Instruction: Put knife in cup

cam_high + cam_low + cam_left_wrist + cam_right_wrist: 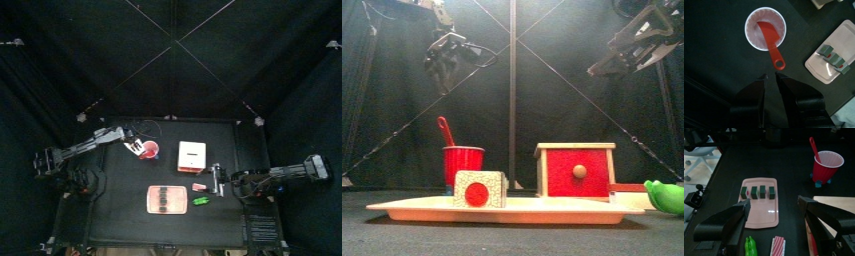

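Note:
The red cup (151,152) stands left of the white box (193,156). The knife (769,38) looks red; its blade lies inside the cup (754,22) and its handle leans out over the rim. In the front view the knife (444,130) sticks up out of the cup (462,164). My left gripper (771,79) hovers above the cup's side, empty, its jaws a narrow gap apart. My right gripper (774,208) is wide open and empty right of the salmon tray (765,212); the cup (827,167) and the knife (814,148) show beyond it.
The salmon tray (163,199) lies at the table's front, with a row of small green blocks (757,191) on it. A small green piece (199,202) and a small pink block (198,187) lie right of the tray. The box (576,170) has a red front.

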### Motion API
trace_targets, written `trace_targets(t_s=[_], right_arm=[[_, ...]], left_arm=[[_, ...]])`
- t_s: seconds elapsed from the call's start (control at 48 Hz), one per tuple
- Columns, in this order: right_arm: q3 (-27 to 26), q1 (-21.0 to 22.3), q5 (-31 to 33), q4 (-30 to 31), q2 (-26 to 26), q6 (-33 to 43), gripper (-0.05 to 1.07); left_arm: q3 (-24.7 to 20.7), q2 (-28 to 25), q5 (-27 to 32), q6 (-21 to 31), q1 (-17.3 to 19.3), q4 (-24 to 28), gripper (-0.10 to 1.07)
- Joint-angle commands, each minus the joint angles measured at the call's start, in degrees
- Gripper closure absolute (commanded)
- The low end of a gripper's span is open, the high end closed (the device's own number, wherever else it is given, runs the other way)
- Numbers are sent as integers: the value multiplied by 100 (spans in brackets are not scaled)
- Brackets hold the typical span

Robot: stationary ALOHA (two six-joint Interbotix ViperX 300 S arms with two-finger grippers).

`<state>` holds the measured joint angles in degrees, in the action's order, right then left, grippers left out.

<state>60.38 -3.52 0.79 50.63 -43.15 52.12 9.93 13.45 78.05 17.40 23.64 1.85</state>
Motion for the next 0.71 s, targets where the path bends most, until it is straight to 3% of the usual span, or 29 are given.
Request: trace_targets(t_s=[0.0,0.479,0.688], right_arm=[[-53,18,-35,-9,0,9,-1],[0,26,-35,18,0,-35,-1],[79,35,0,-44,-9,-35,-1]], left_arm=[[-176,79,-26,0,0,18,34],[-185,79,-272,-18,-35,-35,35],[-237,176,-747,-26,-501,-211,35]])
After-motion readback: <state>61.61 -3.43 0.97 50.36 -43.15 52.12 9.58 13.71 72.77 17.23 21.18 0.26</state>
